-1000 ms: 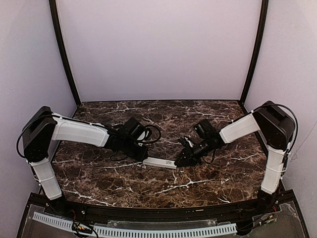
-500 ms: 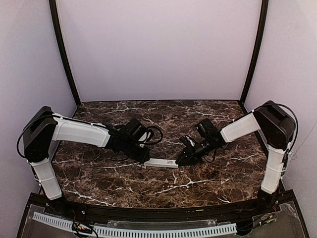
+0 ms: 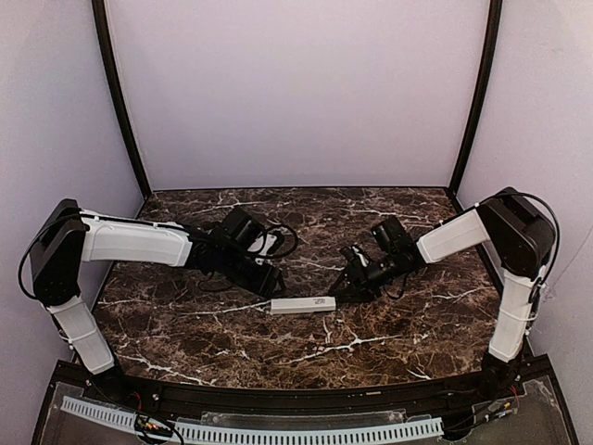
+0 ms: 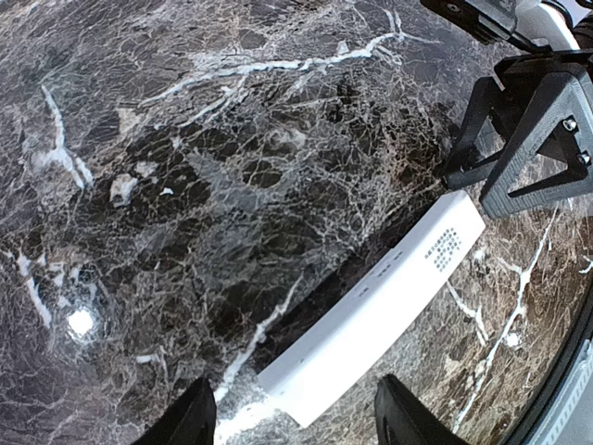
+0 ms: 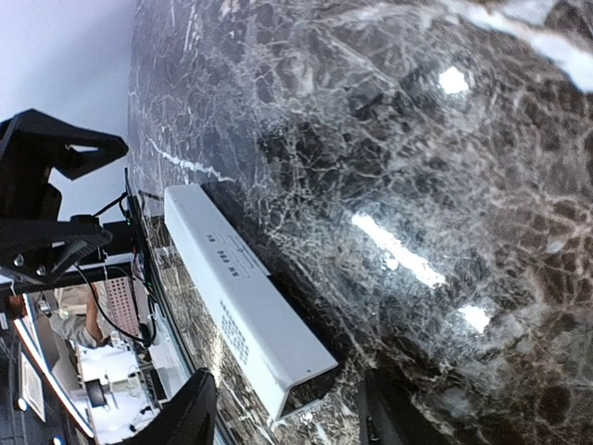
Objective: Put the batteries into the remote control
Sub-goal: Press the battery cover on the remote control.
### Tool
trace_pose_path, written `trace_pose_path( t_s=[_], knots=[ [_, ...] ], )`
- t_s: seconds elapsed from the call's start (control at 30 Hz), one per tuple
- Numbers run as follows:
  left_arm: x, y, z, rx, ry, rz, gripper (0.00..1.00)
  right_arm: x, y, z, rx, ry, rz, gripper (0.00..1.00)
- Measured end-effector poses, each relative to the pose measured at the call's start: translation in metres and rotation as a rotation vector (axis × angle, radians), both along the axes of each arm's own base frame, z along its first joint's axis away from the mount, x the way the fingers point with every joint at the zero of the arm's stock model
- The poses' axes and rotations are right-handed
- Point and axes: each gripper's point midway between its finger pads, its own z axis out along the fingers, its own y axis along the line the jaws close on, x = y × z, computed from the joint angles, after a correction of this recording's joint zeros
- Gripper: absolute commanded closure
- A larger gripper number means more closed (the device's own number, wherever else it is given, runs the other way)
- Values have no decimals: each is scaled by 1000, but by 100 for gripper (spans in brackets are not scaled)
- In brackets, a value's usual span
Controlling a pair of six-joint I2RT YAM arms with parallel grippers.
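The remote control point(image 3: 303, 304) is a slim white bar lying flat on the marble table between my two grippers. Its upward face shows small printed text. In the left wrist view the remote point(image 4: 371, 320) runs diagonally, its near end just ahead of my open left gripper point(image 4: 296, 431), untouched. In the right wrist view the remote point(image 5: 246, 306) ends just ahead of my open right gripper point(image 5: 287, 426), and that end looks dark and hollow. From above, the left gripper point(image 3: 269, 283) and right gripper point(image 3: 345, 289) sit just behind the remote's two ends. No batteries are in view.
The dark marble table point(image 3: 306, 348) is walled by plain panels on three sides. A black rail with a white toothed strip point(image 3: 278, 431) runs along the near edge. The right gripper's black fingers point(image 4: 519, 139) show in the left wrist view.
Both grippers have drawn back from the remote's ends and no longer touch it. The remote has turned slightly and now lies level on the table.
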Motion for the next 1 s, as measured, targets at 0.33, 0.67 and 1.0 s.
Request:
trace_pose_path(
  t_s=[0.33, 0.67, 1.0],
  knots=[
    [-14, 16, -11, 10, 36, 8, 67, -4, 0, 7, 9, -12, 22, 55],
    [-25, 13, -19, -17, 83, -1, 80, -13, 9, 6, 2, 0, 52, 63],
    [-30, 10, -33, -4, 113, -12, 89, -14, 8, 1, -7, 12, 51, 70]
  ],
)
